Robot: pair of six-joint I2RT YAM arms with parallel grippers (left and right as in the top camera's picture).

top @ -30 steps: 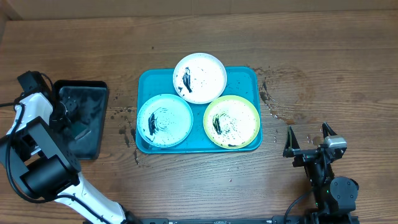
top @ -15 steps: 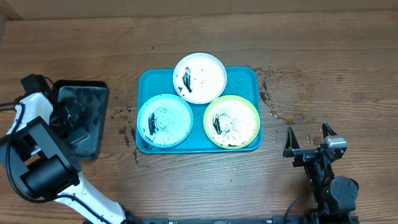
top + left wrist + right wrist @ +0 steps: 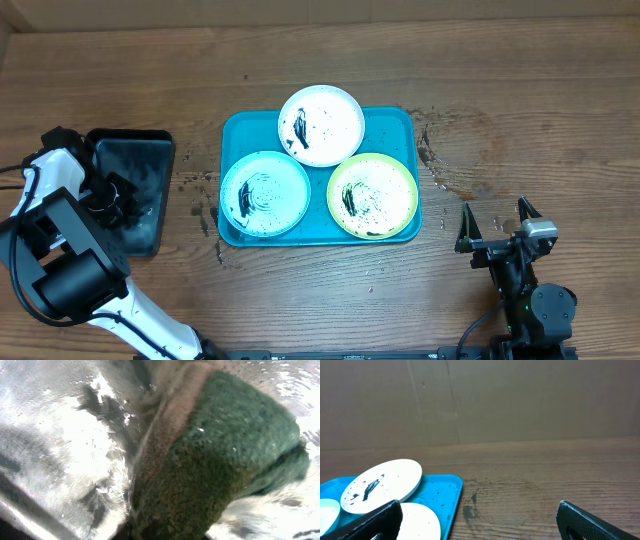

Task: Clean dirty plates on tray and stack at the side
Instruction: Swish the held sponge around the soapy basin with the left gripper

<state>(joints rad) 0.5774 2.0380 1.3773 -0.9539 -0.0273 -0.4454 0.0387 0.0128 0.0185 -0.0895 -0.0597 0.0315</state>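
On the tabletop [image 3: 520, 90], one turquoise tray [image 3: 400, 118] holds a white-rimmed plate [image 3: 321, 124] overhanging its far rim, with a light blue plate [image 3: 265, 193] and a yellow-green plate [image 3: 372, 195] side by side nearer: three in all, each white-centred and streaked with black smears. One black tray [image 3: 155, 150] sits well to the left. The left tool [image 3: 112, 195] is down in it, against one green sponge [image 3: 225, 450]; whether it grips the sponge cannot be told. The right tool [image 3: 495, 228] stands wide apart, empty.
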